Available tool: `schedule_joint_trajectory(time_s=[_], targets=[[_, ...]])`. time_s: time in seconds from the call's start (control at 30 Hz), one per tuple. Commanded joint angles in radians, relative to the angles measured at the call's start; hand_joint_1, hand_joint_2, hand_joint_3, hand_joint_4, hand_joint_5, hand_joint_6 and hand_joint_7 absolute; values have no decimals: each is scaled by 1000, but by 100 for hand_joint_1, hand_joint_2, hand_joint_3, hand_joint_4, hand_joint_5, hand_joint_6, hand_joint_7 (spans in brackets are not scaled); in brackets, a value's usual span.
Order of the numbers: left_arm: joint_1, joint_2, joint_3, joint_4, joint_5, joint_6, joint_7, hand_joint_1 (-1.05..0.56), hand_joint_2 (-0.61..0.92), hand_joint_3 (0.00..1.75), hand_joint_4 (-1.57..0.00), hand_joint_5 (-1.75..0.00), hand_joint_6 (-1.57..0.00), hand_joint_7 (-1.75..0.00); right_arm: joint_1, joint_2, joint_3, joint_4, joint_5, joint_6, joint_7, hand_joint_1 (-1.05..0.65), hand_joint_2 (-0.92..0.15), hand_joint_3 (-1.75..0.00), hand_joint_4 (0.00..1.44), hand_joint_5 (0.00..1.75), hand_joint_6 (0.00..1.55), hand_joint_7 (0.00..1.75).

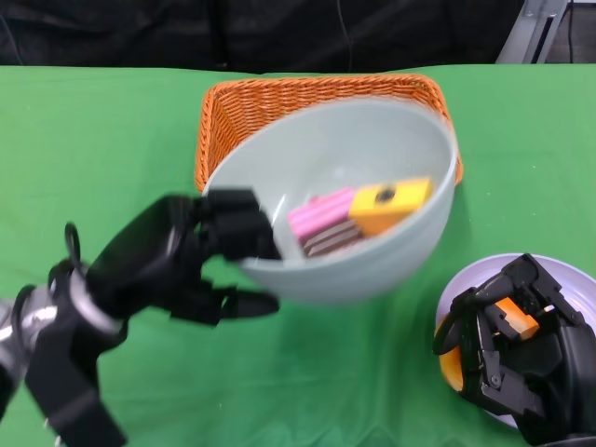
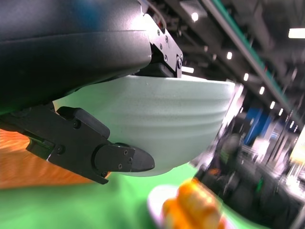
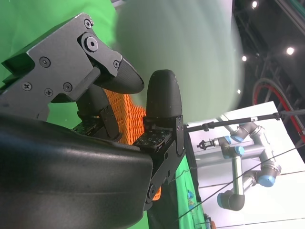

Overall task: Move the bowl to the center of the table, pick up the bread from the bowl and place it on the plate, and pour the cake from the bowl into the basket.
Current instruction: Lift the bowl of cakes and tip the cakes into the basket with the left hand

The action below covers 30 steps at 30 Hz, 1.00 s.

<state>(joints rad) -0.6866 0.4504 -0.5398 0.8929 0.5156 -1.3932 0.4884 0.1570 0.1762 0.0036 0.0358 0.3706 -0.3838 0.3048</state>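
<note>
Nearest you, the right robot hand (image 1: 517, 358) hovers empty over the bread (image 1: 514, 318) on the plate (image 1: 570, 272); the left robot hand (image 1: 200, 256) grips the tilted bowl (image 1: 372, 158) (cake (image 1: 358, 217) inside) above the basket (image 1: 279, 98) on the desk (image 1: 93, 140)

both hands (image 1: 200, 256) (image 1: 517, 358) are black, angular and screw-studded, on silver forearms (image 1: 19, 321); a rounded glossy black shell (image 3: 62, 176) backs each.

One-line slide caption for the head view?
Left hand tilts the bowl, cake inside, toward the basket; right hand over plate.
</note>
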Motion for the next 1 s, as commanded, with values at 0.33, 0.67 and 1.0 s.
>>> schedule_joint_trajectory(time_s=[0.33, 0.67, 1.0], targets=[[26, -60, 54, -103, -535, 118, -569, -23, 92, 51, -63, -175, -61, -144, -2, -3, -12, -1, 5, 6, -4, -18, -47, -126, 75, 175, 56, 155], [34, -157, 186, -99, -652, 234, -828, -18, 91, 54, -63, -175, -62, -145, -8, -1, -13, 19, 1, -10, 3, -19, -48, -125, 74, 175, 54, 155], [-51, -223, 303, -13, -540, 226, -877, -20, 89, 56, -61, -175, -58, -148, -22, 16, -11, 42, -19, -31, -13, -17, -47, -127, 76, 175, 56, 157]])
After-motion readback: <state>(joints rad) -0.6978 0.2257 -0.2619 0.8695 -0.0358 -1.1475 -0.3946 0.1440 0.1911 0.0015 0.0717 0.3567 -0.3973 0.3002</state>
